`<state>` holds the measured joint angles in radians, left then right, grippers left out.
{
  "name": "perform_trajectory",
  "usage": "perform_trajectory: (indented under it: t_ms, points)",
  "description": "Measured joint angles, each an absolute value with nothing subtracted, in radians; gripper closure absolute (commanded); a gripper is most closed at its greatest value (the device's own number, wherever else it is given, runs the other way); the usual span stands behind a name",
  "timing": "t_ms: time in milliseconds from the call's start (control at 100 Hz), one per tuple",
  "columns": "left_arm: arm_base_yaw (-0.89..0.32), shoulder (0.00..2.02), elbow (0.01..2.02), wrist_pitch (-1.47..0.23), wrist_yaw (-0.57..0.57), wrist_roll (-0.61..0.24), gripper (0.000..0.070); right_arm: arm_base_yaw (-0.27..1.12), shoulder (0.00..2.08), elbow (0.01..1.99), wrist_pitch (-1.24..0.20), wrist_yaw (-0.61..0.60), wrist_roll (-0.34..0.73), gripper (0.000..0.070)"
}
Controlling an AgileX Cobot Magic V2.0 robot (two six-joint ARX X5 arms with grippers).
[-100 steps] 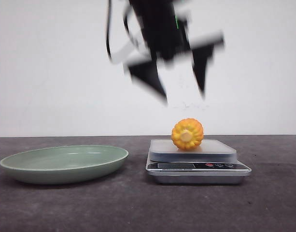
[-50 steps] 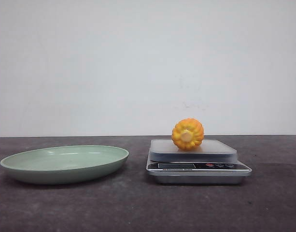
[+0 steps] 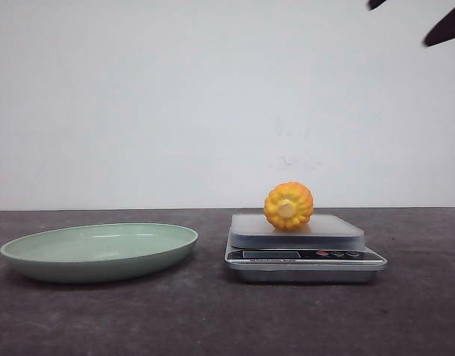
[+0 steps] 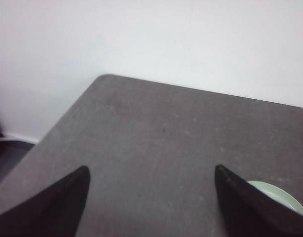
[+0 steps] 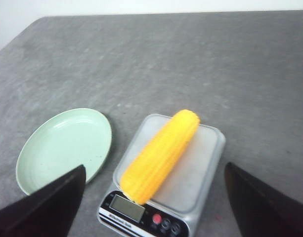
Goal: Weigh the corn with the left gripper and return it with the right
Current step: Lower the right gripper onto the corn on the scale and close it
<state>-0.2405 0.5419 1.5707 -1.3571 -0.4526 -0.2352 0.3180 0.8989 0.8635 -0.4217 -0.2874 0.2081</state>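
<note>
The corn (image 3: 288,206) lies on the platform of a silver kitchen scale (image 3: 305,256), its paler cut end facing the front camera. In the right wrist view the corn (image 5: 161,155) is a long yellow cob lying diagonally across the scale (image 5: 203,168), one end over the display. My right gripper (image 5: 154,168) is open, high above the corn, its fingers wide apart with nothing between them; only its black tips show at the top right of the front view (image 3: 410,16). My left gripper (image 4: 151,170) is open and empty over bare table, out of the front view.
A shallow pale green plate (image 3: 101,248) sits empty on the dark table to the left of the scale; it also shows as the plate (image 5: 62,148) in the right wrist view, and the plate's rim (image 4: 282,195) peeks past a left finger. A white wall stands behind.
A second ago an open black gripper hung blurred above the scale; it left the front view. Now black fingertips have come in at the top right corner. The corn has not moved.
</note>
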Motion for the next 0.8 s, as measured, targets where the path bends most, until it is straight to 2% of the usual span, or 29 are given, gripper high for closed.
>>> perform_trajectory:
  t_ms: [130,350,560,800]
  points:
    - [-0.241,0.387,1.433,-1.385,-0.436,-0.29,0.0226,0.368,1.005,0.865,-0.345,-0.259,0.216,0.013]
    - [-0.24,0.232,1.238,-1.414,-0.313,-0.371,0.0226,0.413,1.227,0.913,-0.307,-0.205,0.226,0.0128]
    - [-0.241,0.213,1.15,-1.415,-0.284,-0.394,0.0226,0.434,1.462,1.035,-0.301,-0.176,0.241,0.0117]
    - [-0.241,0.213,1.14,-1.414,-0.284,-0.392,0.0226,0.458,1.653,1.129,-0.334,-0.153,0.25,0.0119]
